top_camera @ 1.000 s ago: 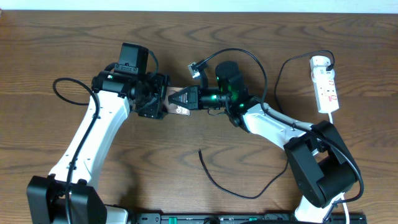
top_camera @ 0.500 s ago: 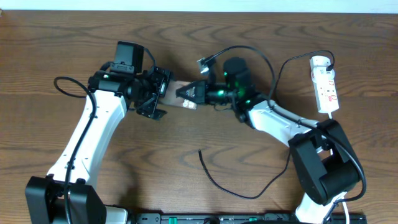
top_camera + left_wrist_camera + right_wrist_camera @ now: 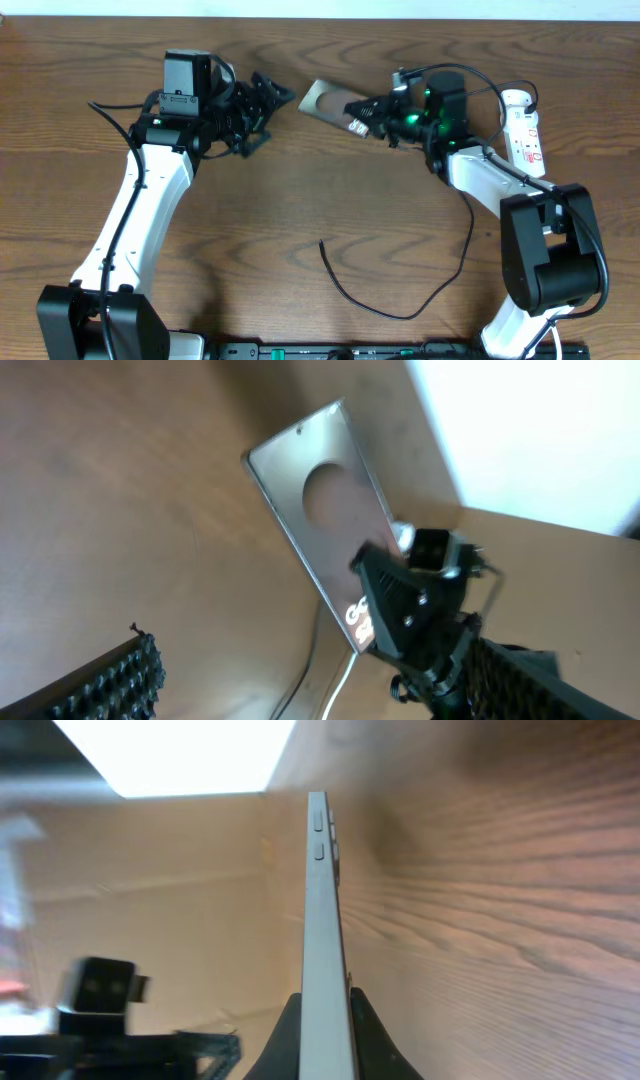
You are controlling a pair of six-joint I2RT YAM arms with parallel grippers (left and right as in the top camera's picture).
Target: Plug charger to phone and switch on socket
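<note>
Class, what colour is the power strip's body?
The power strip is white, shown best in the overhead view.

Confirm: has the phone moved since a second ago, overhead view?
Yes. The phone, clamped in the right gripper, has gone right and toward the far edge of the table, closer to the socket.

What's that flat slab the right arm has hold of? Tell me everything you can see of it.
It is a phone: a thin, flat rectangle with a glossy brownish face that mirrors its surroundings and white lettering at one end. Two small buttons sit on its slim, metallic-looking edge. The right hand pinches the lettered end, and the rest juts toward the open left hand, which is apart from it. It is held clear of the table.
</note>
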